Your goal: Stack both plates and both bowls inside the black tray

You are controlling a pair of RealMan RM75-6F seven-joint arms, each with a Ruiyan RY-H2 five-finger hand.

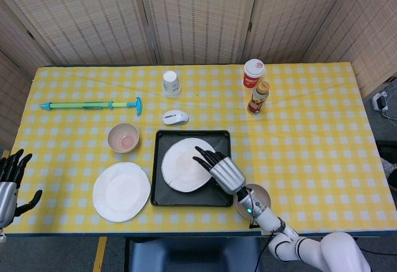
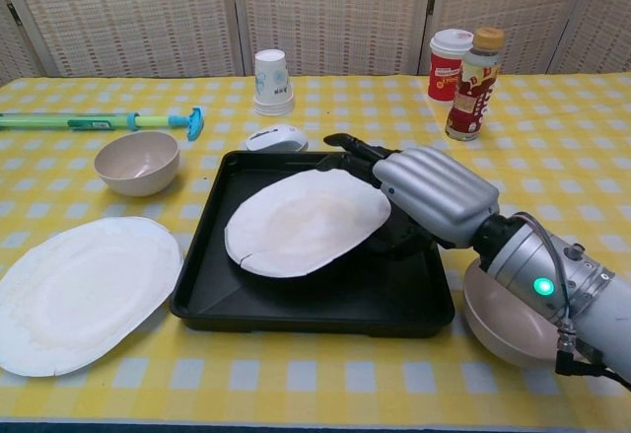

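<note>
One white plate (image 1: 183,173) (image 2: 306,221) lies in the black tray (image 1: 162,199) (image 2: 296,310), slightly tilted, its right edge under my right hand (image 1: 220,170) (image 2: 424,191). That hand's fingers are stretched out flat over the plate's rim and grip nothing. The second white plate (image 1: 121,191) (image 2: 79,290) lies on the table left of the tray. A beige bowl (image 1: 123,137) (image 2: 137,162) stands behind that plate. Another beige bowl (image 1: 260,196) (image 2: 498,320) stands at the tray's front right corner, partly hidden by my right forearm. My left hand (image 1: 11,182) hangs empty off the table's front left corner, fingers apart.
Behind the tray lie a white mouse (image 1: 175,117) (image 2: 277,138) and an upturned paper cup (image 1: 171,83) (image 2: 273,82). A green-blue pump (image 1: 93,105) lies at the back left. A red cup (image 1: 253,73) and a bottle (image 1: 258,97) stand at the back right.
</note>
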